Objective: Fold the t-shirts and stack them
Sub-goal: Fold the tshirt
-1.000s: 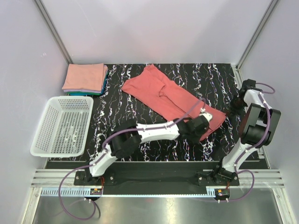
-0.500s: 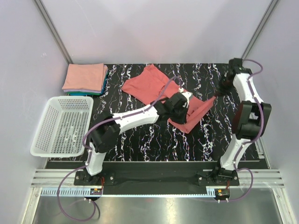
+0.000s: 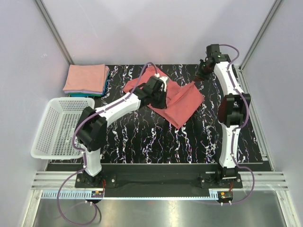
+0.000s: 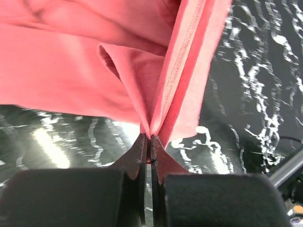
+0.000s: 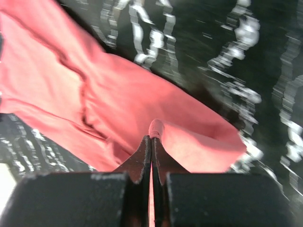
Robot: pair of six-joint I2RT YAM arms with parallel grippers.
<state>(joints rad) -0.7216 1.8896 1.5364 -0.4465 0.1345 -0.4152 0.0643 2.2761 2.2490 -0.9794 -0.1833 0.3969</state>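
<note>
- The coral-red t-shirt (image 3: 182, 101) is lying toward the back of the table, strung between the two grippers. Its held edge is running sideways from one pinch to the other, and the rest is draping back toward the arm bases.
- The cloth is looking like thin, matte, soft knit, creasing into loose folds and showing a stitched, double-layered hem.
- The left gripper (image 4: 150, 140) is pinching a gathered fold of that hem, its jaws closed down to a sliver. The fabric is fanning out beyond the fingertips.
- The right gripper (image 5: 151, 138) is clamping a small rolled nub of the shirt's edge, jaws almost meeting. The shirt is spreading ahead of it and off to its left.
- The coming move is likely depending on that span between the pinches. With the carried edge crossing the shirt's long axis, both arms would be needing to lower together to lay the layer flat.
- The stack of folded t-shirts (image 3: 86, 78), salmon pink over teal, is sitting well apart on the left gripper's outer side, so the left arm is the nearer one.
- A white mesh basket (image 3: 64, 127) is standing just beside the stack on its near side.
- The glossy black marbled tabletop (image 3: 142, 139) is carrying everything.
</note>
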